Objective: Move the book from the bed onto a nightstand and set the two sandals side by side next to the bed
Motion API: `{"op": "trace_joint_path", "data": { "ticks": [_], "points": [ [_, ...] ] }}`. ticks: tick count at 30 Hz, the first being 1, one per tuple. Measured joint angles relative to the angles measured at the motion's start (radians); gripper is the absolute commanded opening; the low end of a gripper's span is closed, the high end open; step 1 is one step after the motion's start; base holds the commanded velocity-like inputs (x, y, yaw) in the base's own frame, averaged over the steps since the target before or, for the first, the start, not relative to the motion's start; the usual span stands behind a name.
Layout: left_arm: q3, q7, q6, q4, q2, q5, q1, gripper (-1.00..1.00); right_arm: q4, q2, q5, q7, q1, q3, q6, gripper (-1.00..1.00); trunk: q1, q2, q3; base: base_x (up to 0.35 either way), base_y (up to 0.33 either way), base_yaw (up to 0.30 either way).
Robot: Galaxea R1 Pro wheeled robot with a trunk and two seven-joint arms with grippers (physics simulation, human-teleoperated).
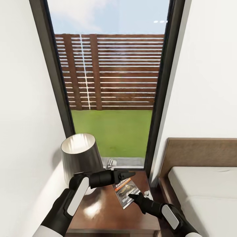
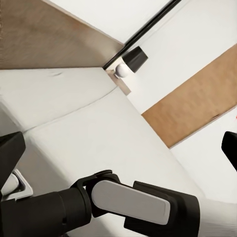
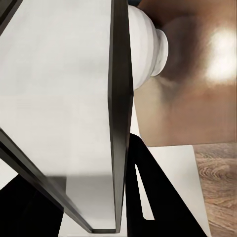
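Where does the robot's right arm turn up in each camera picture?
Head view: right arm low right, tip at the book.
Left wrist view: forearm in the foreground, before the mattress.
Right wrist view: black pincer finger in the foreground.
Shared landmark: nightstand, glossy brown, head and right wrist views.

1. A nightstand (image 1: pixel 102 210) sits at 6 o'clock of the head view, directly below a tall window (image 1: pixel 110 82).
2. A lamp (image 1: pixel 82 158) stands on the nightstand toward 9 o'clock.
3. The book (image 1: pixel 125 192) is held over the nightstand at its 3 o'clock side.
4. The right claw (image 1: pixel 133 197) grips the book's near edge; the left claw (image 1: pixel 126 173) hangs above its far edge.
5. The bed (image 1: pixel 200 194) lies at 4 o'clock, just beside the nightstand.
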Motion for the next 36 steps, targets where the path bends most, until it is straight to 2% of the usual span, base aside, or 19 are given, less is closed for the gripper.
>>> {"op": "trace_joint_path", "data": {
  "ticks": [36],
  "points": [
    [0.002, 0.003, 0.000, 0.000, 0.001, -0.001, 0.000, 1.00, 0.000, 0.000, -0.001, 0.000, 0.000, 0.001, 0.000, -1.00, 0.138, -0.252, -0.113, 0.000, 0.000, 0.000]
  ]
}}
